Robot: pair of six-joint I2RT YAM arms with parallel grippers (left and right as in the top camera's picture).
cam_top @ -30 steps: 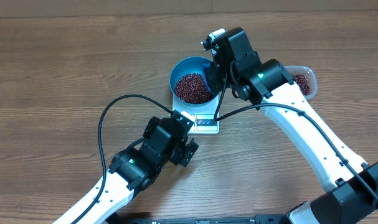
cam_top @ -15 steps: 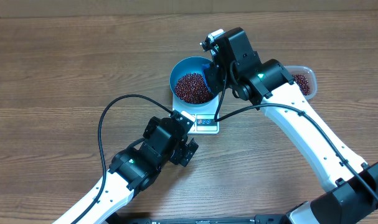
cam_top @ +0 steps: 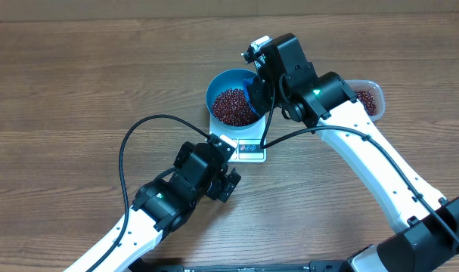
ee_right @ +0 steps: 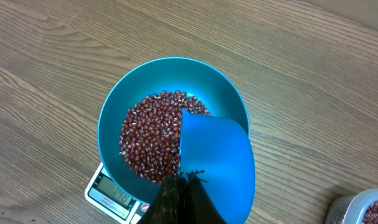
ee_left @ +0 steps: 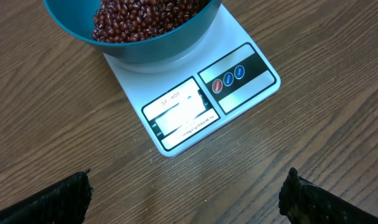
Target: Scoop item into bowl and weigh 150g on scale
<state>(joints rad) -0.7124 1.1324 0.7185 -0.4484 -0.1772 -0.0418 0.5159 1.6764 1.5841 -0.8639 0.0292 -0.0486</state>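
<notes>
Right fingers (ee_right: 168, 200) pinching smooth blue scoop (ee_right: 217, 155), oval beans (ee_right: 148, 143)

counter (cam_top: 78, 75): brown wood grain | scale (cam_top: 250, 150): white, lay flat near centre | clear tub (cam_top: 378, 89): stood right, apart from scale

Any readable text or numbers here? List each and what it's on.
"SF 400": label on the scale, above its display window.
Display digits: maybe "148" in the right wrist view, blurred; glare hides them in the left wrist view.
Print under the display and on the buttons: too small to read.
</notes>
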